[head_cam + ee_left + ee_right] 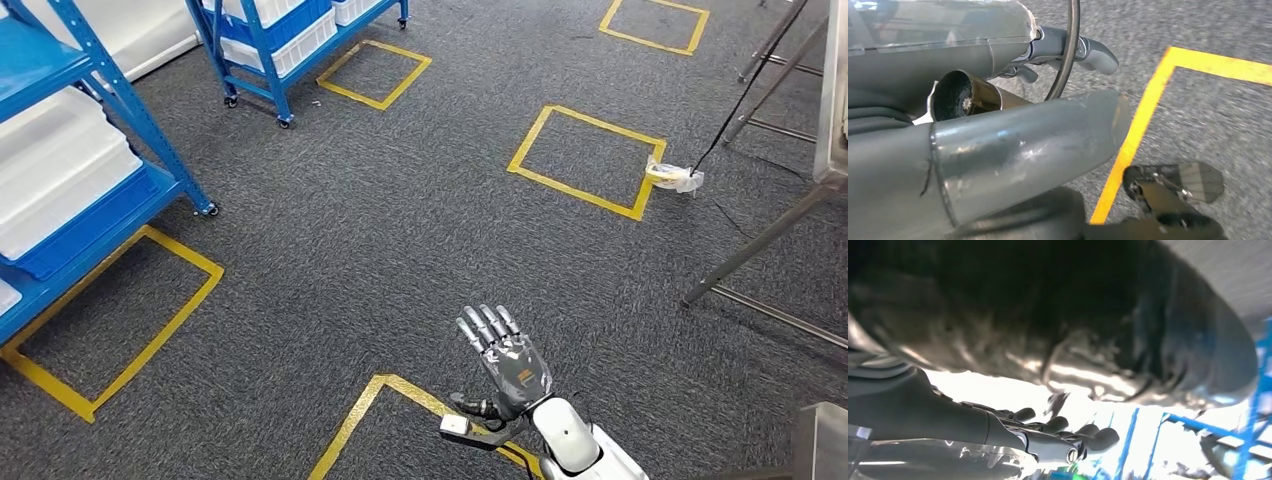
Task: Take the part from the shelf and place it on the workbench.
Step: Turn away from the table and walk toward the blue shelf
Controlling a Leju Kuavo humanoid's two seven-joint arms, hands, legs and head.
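Right hand point(503, 352): dark grey metal-and-plastic, raised flat over the floor, fingers straight and fanned, holding nothing. Behind it, a glossy white forearm shell. In the right wrist view its dark, round-tipped fingers point(1088, 432) lay extended side by side.

Left hand point(1018, 145): broad, smooth grey thumb with a scuffed sheen, slimmer grey fingers point(1095, 52) beyond it. Between thumb and fingers sat a short brownish hollow tube point(965, 97) with a blackened mouth. It could not be told whether this was a held item or a piece of the hand, nor whether the hand was closed. A thin black cable point(1070, 50) looped across the fingers.

Part: could not be made out in any view.

Shelf point(150, 130): blue painted steel, angled uprights, on castors, well ahead and to the left of the right hand. It carried white ribbed plastic bins point(60, 170), contents not visible. A second blue wheeled rack point(260, 60) stood farther off, also with white bins.

Surface point(830, 100): brushed metal edge on slanted tubular legs, ahead and to the right of the right hand.

Floor point(400, 220): dark grey short-pile carpet, speckled, marked with yellow tape squares point(585, 160). One taped corner lay just beneath the right hand. A small pale wrapped object point(675, 177) rested on the corner of a far square, a black cord running from it.
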